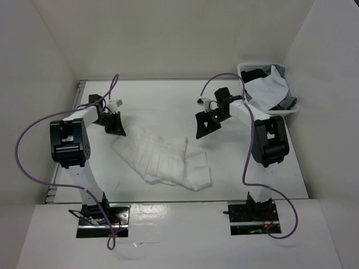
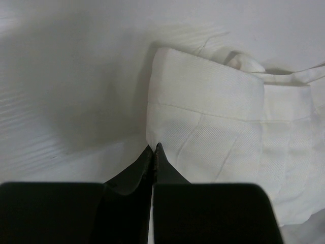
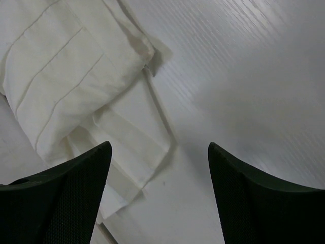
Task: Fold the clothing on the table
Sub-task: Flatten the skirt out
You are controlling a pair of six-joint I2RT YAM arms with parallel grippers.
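The clothing (image 1: 161,158), a white pleated garment, lies partly folded and rumpled in the middle of the table (image 1: 162,103). My left gripper (image 1: 116,128) is shut on the garment's far-left corner. In the left wrist view its tips (image 2: 154,148) meet at the edge of the clothing (image 2: 218,127), with fabric pinched between them. My right gripper (image 1: 204,128) hangs open above bare table off the garment's far-right corner. In the right wrist view the clothing (image 3: 66,76) lies to the left of the right gripper (image 3: 159,147), and nothing is between the fingers.
A white slotted basket (image 1: 244,68) stands at the far right corner, holding a plain white cloth (image 1: 268,87) and dark garments (image 1: 287,103). White walls close in the table on three sides. A metal rail (image 1: 78,89) runs along the left edge.
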